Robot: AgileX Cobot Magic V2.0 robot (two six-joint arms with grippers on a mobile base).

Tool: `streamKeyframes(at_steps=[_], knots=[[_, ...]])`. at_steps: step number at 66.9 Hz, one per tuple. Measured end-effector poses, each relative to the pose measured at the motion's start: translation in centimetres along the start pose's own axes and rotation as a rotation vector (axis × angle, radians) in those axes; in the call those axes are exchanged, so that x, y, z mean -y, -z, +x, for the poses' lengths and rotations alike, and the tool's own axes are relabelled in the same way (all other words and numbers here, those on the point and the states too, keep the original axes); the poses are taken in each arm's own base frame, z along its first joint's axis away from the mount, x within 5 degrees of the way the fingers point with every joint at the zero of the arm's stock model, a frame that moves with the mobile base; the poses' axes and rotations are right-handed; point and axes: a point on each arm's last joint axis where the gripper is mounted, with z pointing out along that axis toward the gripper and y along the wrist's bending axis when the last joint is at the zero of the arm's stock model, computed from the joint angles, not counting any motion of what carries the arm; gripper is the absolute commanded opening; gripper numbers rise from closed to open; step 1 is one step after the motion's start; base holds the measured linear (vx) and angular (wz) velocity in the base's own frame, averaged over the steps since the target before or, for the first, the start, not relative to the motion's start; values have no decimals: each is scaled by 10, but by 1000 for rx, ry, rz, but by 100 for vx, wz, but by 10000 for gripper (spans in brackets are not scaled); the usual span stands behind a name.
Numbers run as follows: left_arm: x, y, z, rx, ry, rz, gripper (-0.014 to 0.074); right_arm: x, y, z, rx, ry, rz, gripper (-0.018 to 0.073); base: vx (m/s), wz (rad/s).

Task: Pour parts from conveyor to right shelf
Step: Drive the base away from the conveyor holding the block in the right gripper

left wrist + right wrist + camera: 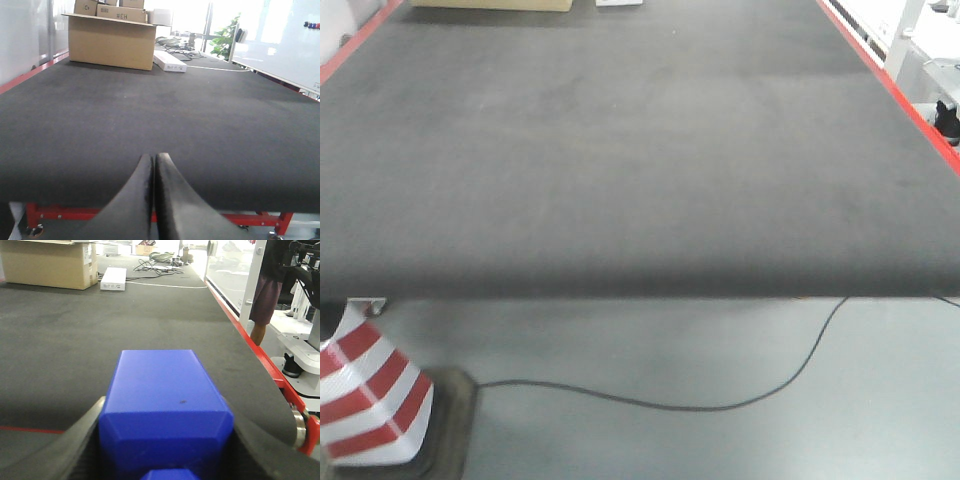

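The left gripper (154, 158) was found closed, its black fingers pressed together on nothing and held low at the near edge of the dark grey conveyor belt (150, 110); it was judged idle. Among the stacked brown cardboard boxes (111, 42) at the far end, "#EH" was legible on an upper one. The right gripper (162, 407) was clamped on the blue plastic parts bin (162, 382), presumably for carriage. The shelf was not seen.

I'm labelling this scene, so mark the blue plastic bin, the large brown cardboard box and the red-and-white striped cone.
blue plastic bin (165, 395): right wrist view, on its flat top face.
large brown cardboard box (110, 45): left wrist view, on its front wall.
red-and-white striped cone (365, 400): front view, on its striped side.
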Motion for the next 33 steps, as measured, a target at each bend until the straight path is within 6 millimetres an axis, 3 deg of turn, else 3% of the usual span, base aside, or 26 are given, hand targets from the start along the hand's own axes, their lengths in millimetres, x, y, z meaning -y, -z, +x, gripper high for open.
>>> streamKeyframes(at_steps=[33], knots=[[0,0,0,0,0,0,-6,0,0,0,0,0,0,-4,-27,3]])
